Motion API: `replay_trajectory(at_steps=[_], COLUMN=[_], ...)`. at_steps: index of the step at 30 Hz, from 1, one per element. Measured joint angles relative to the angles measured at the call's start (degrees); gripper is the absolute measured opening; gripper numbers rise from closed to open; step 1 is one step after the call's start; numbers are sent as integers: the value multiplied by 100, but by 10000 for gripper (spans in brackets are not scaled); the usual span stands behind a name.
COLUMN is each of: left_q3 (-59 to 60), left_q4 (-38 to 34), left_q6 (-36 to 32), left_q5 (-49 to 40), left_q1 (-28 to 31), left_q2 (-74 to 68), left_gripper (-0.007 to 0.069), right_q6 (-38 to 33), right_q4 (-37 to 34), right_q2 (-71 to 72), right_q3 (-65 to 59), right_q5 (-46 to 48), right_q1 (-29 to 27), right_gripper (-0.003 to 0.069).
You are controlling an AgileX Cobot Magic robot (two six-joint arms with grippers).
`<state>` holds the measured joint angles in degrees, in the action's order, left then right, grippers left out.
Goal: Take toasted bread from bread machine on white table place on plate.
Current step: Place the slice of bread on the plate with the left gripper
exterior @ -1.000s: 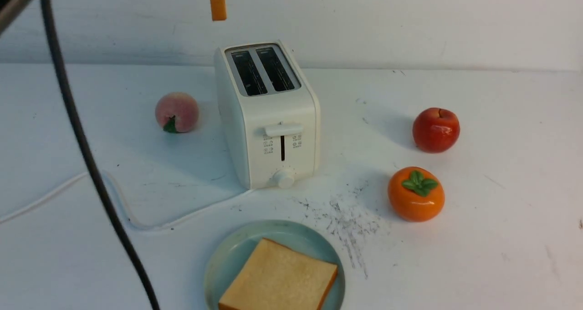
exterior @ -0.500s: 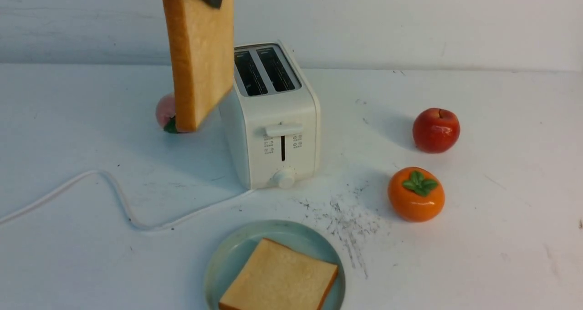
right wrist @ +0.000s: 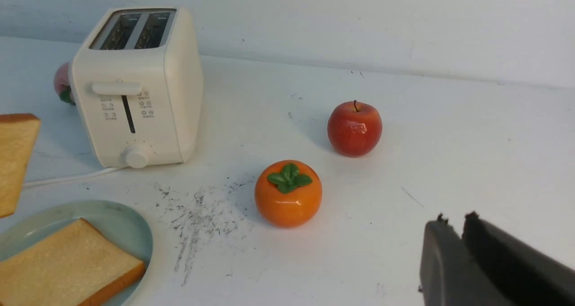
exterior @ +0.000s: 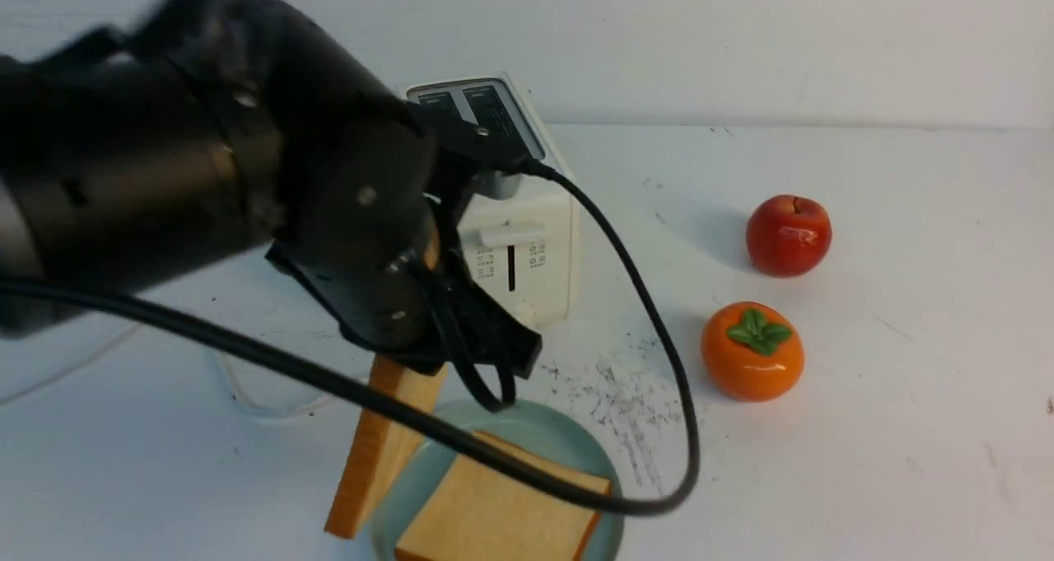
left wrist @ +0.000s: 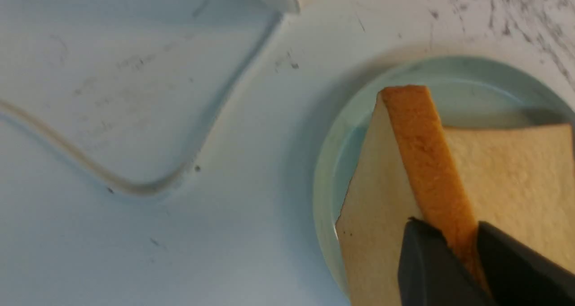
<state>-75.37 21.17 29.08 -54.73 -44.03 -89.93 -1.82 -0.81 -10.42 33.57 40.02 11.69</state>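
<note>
Your left gripper (left wrist: pixel 447 227) pinches the thick golden-tan toast slice (left wrist: pixel 386 198) by its crust, tilted at the left rim of the pale teal round plate (left wrist: pixel 324 193); your right gripper (right wrist: pixel 453 219) looks closed, empty.

Toward the back of the worktop (exterior: pixel 906 462), bread machine (exterior: pixel 527 256), with peach (right wrist: pixel 60 83) just left of it and cord (left wrist: pixel 134 191) trailing left. Well to the right, apple (exterior: pixel 788 236), persimmon (exterior: pixel 752 351) in front of it. Nearest the front, plate (exterior: pixel 543 429), with lying slice (exterior: pixel 494 520) in it and second slice (exterior: pixel 375 454) on edge in left hand (left wrist: pixel 447 234), over its left rim.
</note>
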Motion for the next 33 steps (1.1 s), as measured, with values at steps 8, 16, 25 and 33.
replay_trajectory(at_steps=[8,16,25,33], left_q3=[0,0,0,-5], left_q4=[1453,1591,1028,672], left_q6=[996,1120,1120,1120], left_q5=[231,303,577,646], left_q1=[-622,-712,-714,-714], left_q2=[-757,-1344,-1365,-1495], left_gripper=[84,84,84,114], right_q6=[0,0,0,0], right_q4=[0,0,-19,-19], right_q2=[0,0,0,0], right_q3=[0,0,0,0], right_q5=[158,298,335,439], right_q1=[0,0,0,0], right_gripper=[76,84,90,96])
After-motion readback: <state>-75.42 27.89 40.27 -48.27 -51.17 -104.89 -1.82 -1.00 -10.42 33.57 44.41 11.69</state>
